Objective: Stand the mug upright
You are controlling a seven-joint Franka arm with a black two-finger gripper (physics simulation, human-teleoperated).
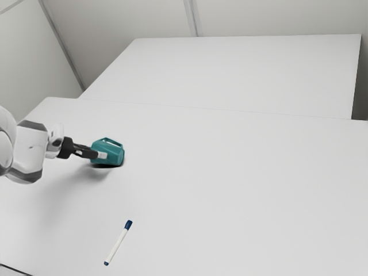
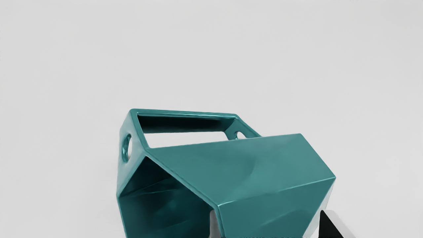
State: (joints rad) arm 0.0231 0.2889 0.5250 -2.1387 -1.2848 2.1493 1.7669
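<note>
1. Mug point(image 1: 114, 153) lies on its side on the table point(image 1: 230, 190), handle point(image 2: 185, 112) uppermost. Not upright.
2. Gripper point(image 1: 101, 154) is at the mug. Its fingers point(image 2: 214, 226) are spread: one at the open mouth, apparently just within the rim point(image 2: 181, 180), the other outside, near the closed end. A side wall point(image 2: 264, 215) runs between them; contact on both faces cannot be told.
3. Step in hand, judged: getting a firm hold on that wall. Close slowly and watch for the mug rolling on its flat facets or skidding; if it shifts, ease off and re-centre.
4. Once held, raise it just enough for the closed end to swing under, turn the mouth upward, lower until the base sits flat, then release evenly. A hold near the rim may let the mug pivot, so keep the turn slow.
5. Room: bare tabletop extends toward the exterior view's right, good for the swing. The marker point(image 1: 118, 244) lies well apart, nearer the camera. The table's far edge, with the second table point(image 1: 241, 69) beyond, leaves adequate margin.
</note>
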